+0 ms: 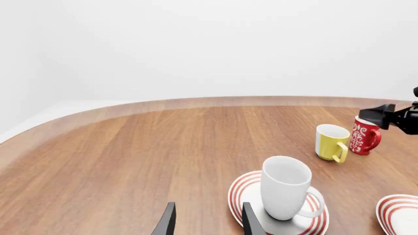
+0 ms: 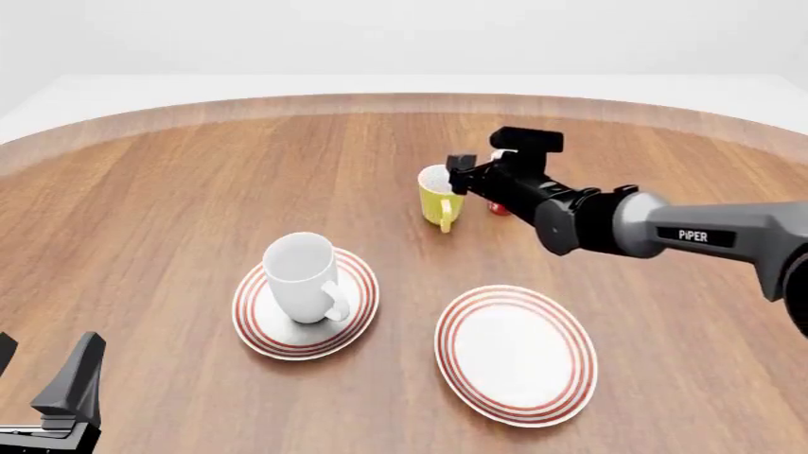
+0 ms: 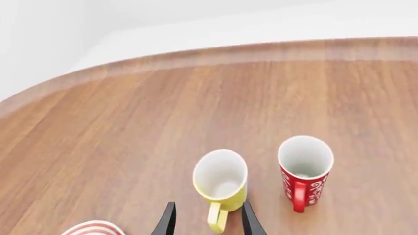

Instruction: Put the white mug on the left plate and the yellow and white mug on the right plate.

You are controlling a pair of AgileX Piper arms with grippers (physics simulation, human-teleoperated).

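The white mug (image 2: 303,277) already stands on the left plate (image 2: 259,326). The right gripper (image 3: 205,219) hovers, fingers parted and empty, over the yellow and white mug (image 2: 438,196), beside a red cup (image 3: 304,171). Next it must drop and clamp, then carry to the right plate (image 2: 516,352). The left gripper (image 1: 204,221) waits open.

from the front, your right gripper (image 2: 457,176) hides most of the red cup (image 2: 500,207); the left plate (image 1: 243,188) and right plate (image 1: 396,211) run off the left wrist frame

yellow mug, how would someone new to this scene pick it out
On the wooden table, look beyond the two red-ringed plates toward the far side, where two small cups stand together. The yellow and white mug is the left one; its neighbour, the red cup, has white patterning.
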